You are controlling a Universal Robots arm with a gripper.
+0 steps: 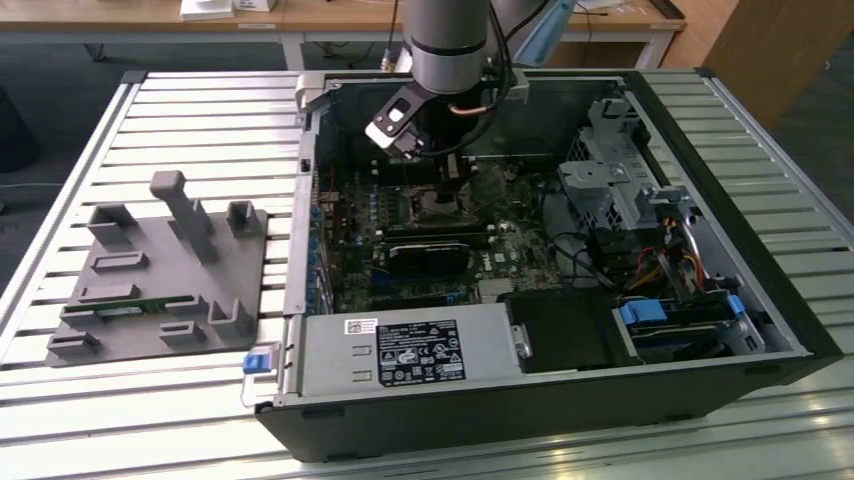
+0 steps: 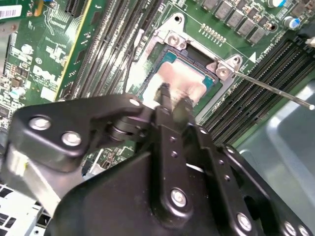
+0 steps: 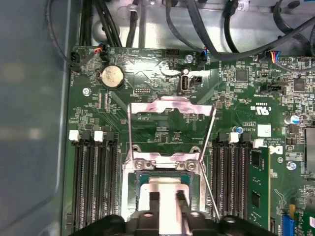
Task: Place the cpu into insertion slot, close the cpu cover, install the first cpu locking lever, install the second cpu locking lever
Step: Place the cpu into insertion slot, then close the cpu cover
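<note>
While cpu [image 3: 165, 189] lies flat, cover [image 3: 170, 105] hinged open

In the exterior view the gripper [image 1: 447, 190] and the wrist above it hide the slot beneath, and whatever sits in it is too small to tell. In the first wrist view the gripper [image 3: 167, 199] is cut off by the picture's edge. Its body covers the near half of the slot [image 3: 132, 191], and the spread fingers [image 3: 153, 199] hide strips of the cpu [image 3: 165, 184]. Whether the fingertips touch the cpu cannot be told. In the second wrist view the gripper's [image 2: 174, 98] black body hides the slot's [image 2: 194, 51] near side and the board behind it. Beyond the fingertips the cpu [image 2: 179, 78] top is washed out by glare.
</note>
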